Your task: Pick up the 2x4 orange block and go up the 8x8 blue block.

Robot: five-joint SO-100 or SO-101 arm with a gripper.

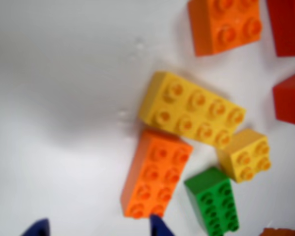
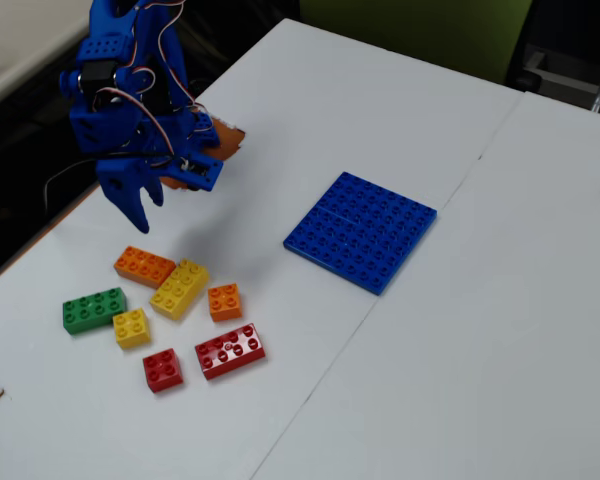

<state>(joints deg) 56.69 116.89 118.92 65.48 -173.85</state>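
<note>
End effector: the blue end effector hangs above the white counter, fingers pointing down and parted, nothing between them; in the wrist view only its two dark blue fingertips show at the bottom edge, spread wide, one tip just beside the near end of the orange brick.
Grip: released, touching no brick as far as the fixed view shows.
2x4 orange block: the 2x4 orange block lies flat on the counter, studs up, just below the end effector in the fixed view; in the wrist view one short end touches the long side of the yellow brick.
Yellow 2x4 brick: the yellow 2x4 brick lies slantwise against the orange one, studs up.
Neighbours: a green 2x4 brick, a small yellow 2x2 brick, a small orange 2x2 brick, a small red 2x2 brick and a red 2x4 brick sit close around them, all flat on the counter.
8x8 blue block: the 8x8 blue block lies flat well apart to the right in the fixed view, its studded top bare.
Arm: the blue arm rises at upper left, loose wires showing.
</note>
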